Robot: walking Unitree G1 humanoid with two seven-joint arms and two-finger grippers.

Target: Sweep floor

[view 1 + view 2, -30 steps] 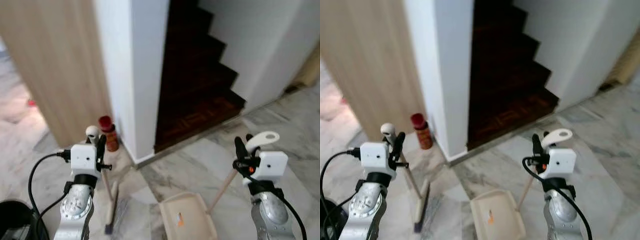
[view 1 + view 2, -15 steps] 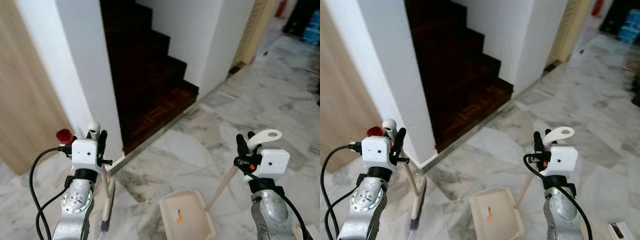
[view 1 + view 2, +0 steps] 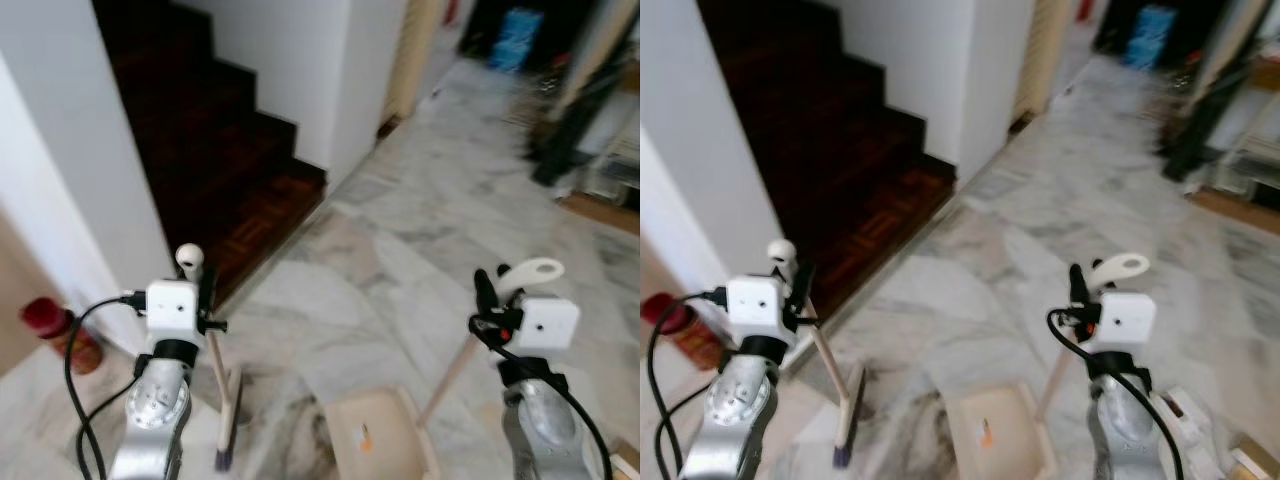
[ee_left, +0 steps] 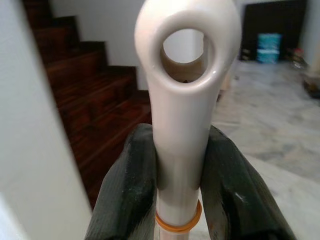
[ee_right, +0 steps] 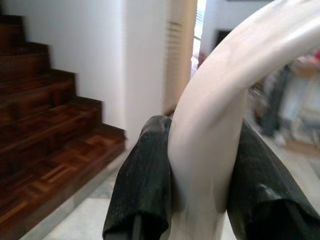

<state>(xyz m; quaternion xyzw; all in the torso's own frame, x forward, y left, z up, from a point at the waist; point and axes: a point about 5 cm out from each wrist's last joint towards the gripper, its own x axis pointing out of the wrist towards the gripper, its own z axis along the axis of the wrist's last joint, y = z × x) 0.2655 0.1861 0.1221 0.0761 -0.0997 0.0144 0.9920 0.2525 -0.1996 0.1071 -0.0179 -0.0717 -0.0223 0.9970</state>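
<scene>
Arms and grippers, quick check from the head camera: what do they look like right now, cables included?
Both arms are silver metal with round ribbed joints and a white boxy camera housing at each wrist. The left gripper and right gripper each have two long black fingers. Black cables loop from both housings. The right housing carries a small red-orange mark.

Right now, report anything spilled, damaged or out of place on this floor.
Little stands out. A small orange scrap lies in the dustpan, and a red-capped container stands on the floor by the white wall. The far end of the room is too blurred to judge.
</scene>
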